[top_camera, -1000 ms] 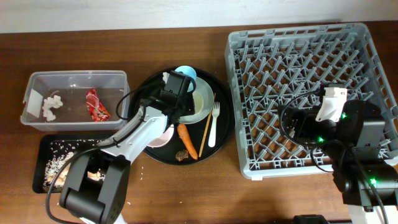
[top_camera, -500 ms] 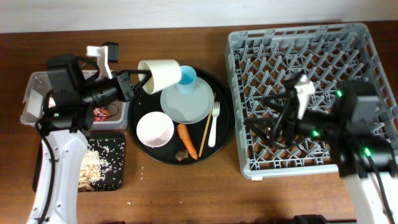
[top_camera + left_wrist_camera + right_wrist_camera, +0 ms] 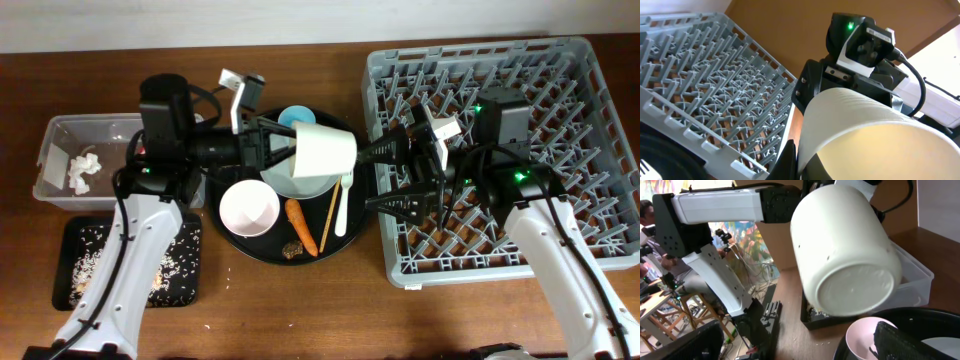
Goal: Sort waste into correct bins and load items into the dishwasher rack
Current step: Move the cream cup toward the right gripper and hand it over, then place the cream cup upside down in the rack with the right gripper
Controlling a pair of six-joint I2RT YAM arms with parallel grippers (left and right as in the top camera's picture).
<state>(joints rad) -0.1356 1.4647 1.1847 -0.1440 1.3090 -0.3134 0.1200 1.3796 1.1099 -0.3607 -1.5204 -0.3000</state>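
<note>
Two pincers: the left pincer (image 3: 288,148) and right pincer (image 3: 372,178) face each other over the right side of the round tray (image 3: 258,243).
Left pincer: closed on the mouth end of the cream cup (image 3: 325,152).
Cream cup: held in the air on its side, mouth toward the left arm and flat base toward the right pincer; it hangs over the plate (image 3: 310,188).
Right pincer: open and empty, fingers spread wide at the left edge of the rack (image 3: 500,80). Its upper finger is just beside the cup's base; whether they touch cannot be told.
Right wrist view: the cup's base (image 3: 845,250) fills the middle, with the bowl (image 3: 860,335) below it.
Round tray: carries the blue cup (image 3: 297,117), plate, bowl, carrot (image 3: 301,226), lump (image 3: 293,248), fork (image 3: 343,205) and chopstick (image 3: 330,215). The carrot lies between bowl and chopstick.
Tub (image 3: 50,135): at the desk's (image 3: 300,310) far left, with the tissue (image 3: 82,168) inside.
Black tray (image 3: 58,262): just in front of the tub, with rice (image 3: 100,255) scattered in it.
</note>
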